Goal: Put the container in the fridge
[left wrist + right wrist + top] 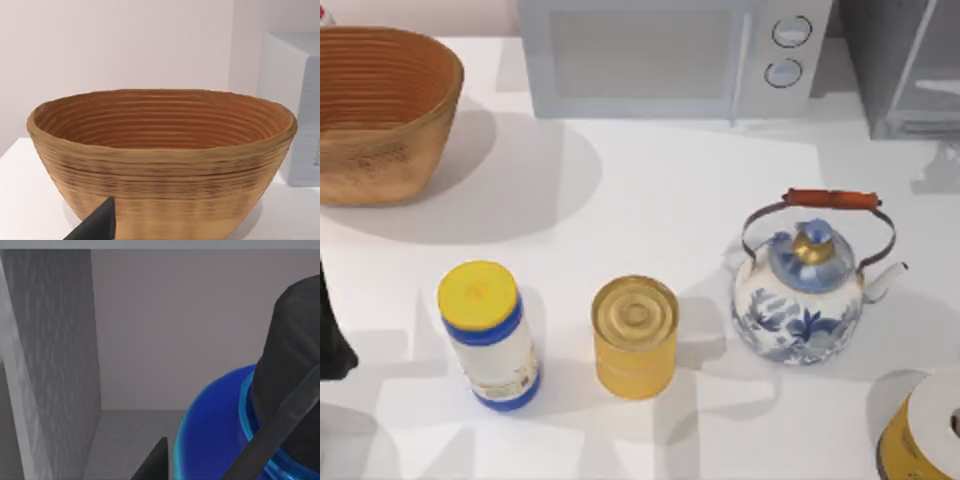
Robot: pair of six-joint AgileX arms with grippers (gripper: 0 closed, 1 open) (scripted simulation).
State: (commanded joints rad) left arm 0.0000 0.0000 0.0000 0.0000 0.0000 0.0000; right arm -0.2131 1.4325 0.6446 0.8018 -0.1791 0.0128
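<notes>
Container: a blue container (215,430) with a dark lid, seen from the right wrist view inside a grey cavity that I judge to be the fridge (905,70), at 1 o'clock on the table.
Right gripper (155,462): close beside the container; whether it is clamped on it or apart, I cannot tell.
Left gripper (95,225): parked at 9 o'clock, facing the woven basket (380,110); its state cannot be told.
Risk, tipping: letting go before the container's base sits on the fridge floor (130,435) could topple it.
Risk, collision: the fridge's side wall (55,365) is near; a sideways pull-out could scrape it.
Risk, dragging: retreating while clamped would haul the container back out.
</notes>
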